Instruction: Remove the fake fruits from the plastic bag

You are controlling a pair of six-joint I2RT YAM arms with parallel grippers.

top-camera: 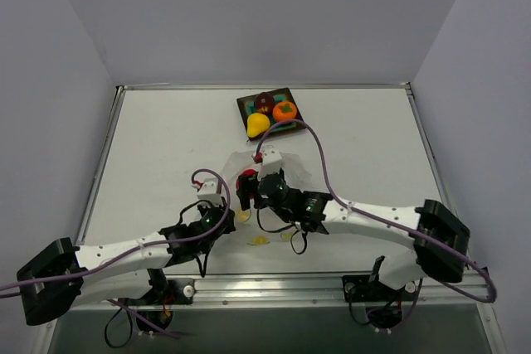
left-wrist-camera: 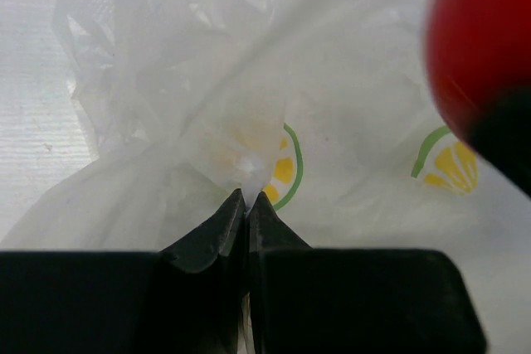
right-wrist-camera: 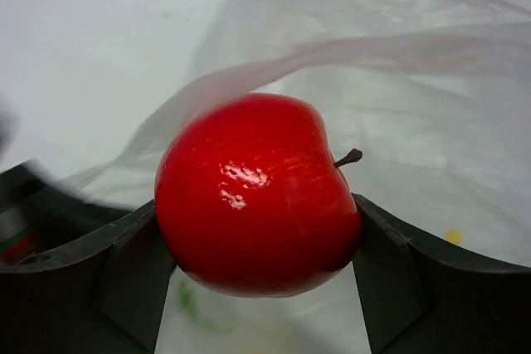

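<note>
Three fruits (top-camera: 267,107) lie at the far edge as the right gripper (right-wrist-camera: 259,242) clasps the apple (right-wrist-camera: 249,180), the left gripper (left-wrist-camera: 246,202) pinching the bag (left-wrist-camera: 166,80), seemingly to anchor it.

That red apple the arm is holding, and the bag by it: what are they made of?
The red apple looks like glossy plastic, probably hard: sharp white highlights, perfectly even colour, a thin brown stem. The bag looks like thin clear plastic film: see-through, crinkled, printed with lemon slices.
</note>
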